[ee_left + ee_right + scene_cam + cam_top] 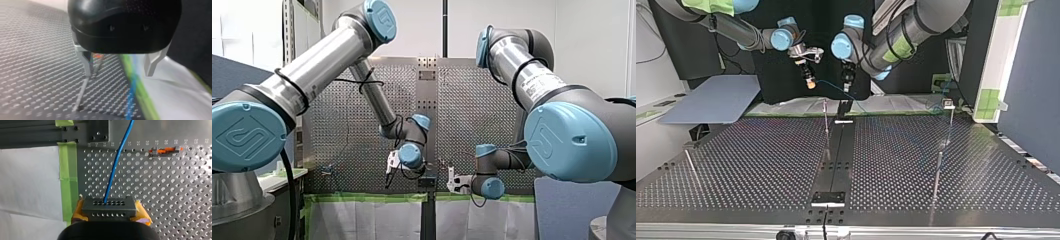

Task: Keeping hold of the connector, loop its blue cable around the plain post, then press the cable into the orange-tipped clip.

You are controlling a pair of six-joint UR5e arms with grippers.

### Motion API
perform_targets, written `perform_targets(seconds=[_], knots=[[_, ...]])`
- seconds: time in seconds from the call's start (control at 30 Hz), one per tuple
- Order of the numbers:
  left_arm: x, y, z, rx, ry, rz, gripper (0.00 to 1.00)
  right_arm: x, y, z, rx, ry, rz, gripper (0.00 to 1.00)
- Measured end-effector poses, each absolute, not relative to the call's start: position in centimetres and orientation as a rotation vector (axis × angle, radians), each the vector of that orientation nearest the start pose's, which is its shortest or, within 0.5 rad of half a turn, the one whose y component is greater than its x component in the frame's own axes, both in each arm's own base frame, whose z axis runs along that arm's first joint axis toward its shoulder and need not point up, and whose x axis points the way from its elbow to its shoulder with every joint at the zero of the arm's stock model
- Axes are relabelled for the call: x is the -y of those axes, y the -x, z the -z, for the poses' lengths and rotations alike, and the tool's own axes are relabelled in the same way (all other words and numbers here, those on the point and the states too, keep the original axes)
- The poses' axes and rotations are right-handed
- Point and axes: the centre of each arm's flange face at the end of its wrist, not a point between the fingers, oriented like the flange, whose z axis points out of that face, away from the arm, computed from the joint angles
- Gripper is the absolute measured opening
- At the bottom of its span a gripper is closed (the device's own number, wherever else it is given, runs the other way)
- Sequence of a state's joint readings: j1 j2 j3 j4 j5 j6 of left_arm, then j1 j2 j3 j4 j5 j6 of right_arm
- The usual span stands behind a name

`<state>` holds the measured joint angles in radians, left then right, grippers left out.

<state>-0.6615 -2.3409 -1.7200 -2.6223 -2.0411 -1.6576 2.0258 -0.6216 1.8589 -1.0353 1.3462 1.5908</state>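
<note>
Your right gripper [110, 208] pinched the rigid connector [109, 202] by its sides, near the table [175, 195] taped edge. The blue cable [115, 167] looked light, probably springy. Your left gripper [120, 66] gaped, empty.

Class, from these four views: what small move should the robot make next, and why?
Probably my right gripper, shut on the connector, should start carrying it toward the plain post; which post that is, I cannot tell. The blue cable runs free from the connector, seemingly round no post, and the orange-tipped clip holds no cable, so looping comes first.
</note>
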Motion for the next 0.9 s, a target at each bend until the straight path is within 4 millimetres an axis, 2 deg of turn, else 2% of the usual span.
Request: perform_targets(seconds=[0.33,0.53,0.7,0.8,0.9], knots=[[43.0,-41.9,-9.9,-1.853,-0.160,0.002,1.00,42.6,-38.2,11.0,0.954,-1.949,-1.506,0.00],[44.1,-43.2,-14.6,-1.812,-0.182,0.028,1.00,42.6,-38.1,11.5,0.946,-1.971,-1.480,0.00],[44.4,-44.5,-19.4,-1.768,-0.172,0.021,1.00,42.5,-38.0,11.6,0.917,-1.982,-1.442,0.00],[44.3,-45.3,-21.1,-1.758,-0.165,0.006,1.00,42.0,-37.7,11.8,0.901,-2.002,-1.408,0.00],[44.2,-46.1,-21.6,-1.765,-0.168,-0.017,1.00,41.2,-37.5,12.0,0.874,-2.020,-1.383,0.00]])
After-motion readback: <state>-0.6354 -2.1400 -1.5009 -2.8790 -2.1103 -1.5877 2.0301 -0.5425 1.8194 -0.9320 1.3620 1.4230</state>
